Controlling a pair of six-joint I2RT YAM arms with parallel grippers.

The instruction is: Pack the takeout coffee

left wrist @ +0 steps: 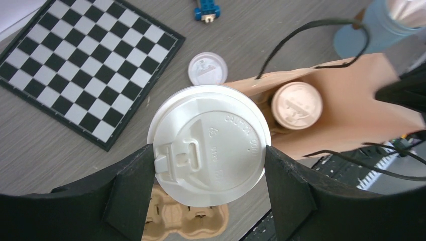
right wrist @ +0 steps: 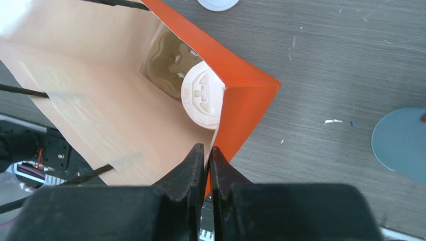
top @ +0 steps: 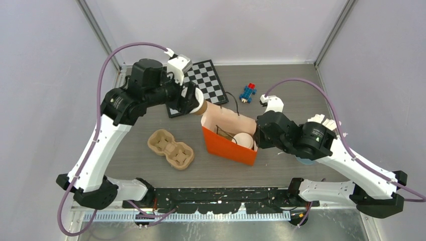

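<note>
Cups of thin kraft paper are judged light, soft-walled and easily crushed, and their slick snap-on lids could be popped off by a hard squeeze. A moderate hold across the stiffer upper wall just under the lid rim, with the cup upright, is judged safest. One takeout coffee (left wrist: 211,135) is grasped in the left hand (left wrist: 208,161), gripped from nine and three o'clock in the left wrist view. In the top view it is held at the ten o'clock corner of the orange paper bag (top: 228,148); whether the rim is touched cannot be told. A second lidded cup (right wrist: 203,100) stands inside the bag toward its four o'clock end. The bag's wall is pinched in the clenched right hand (right wrist: 207,150). Whether the cups are filled cannot be told.
</note>
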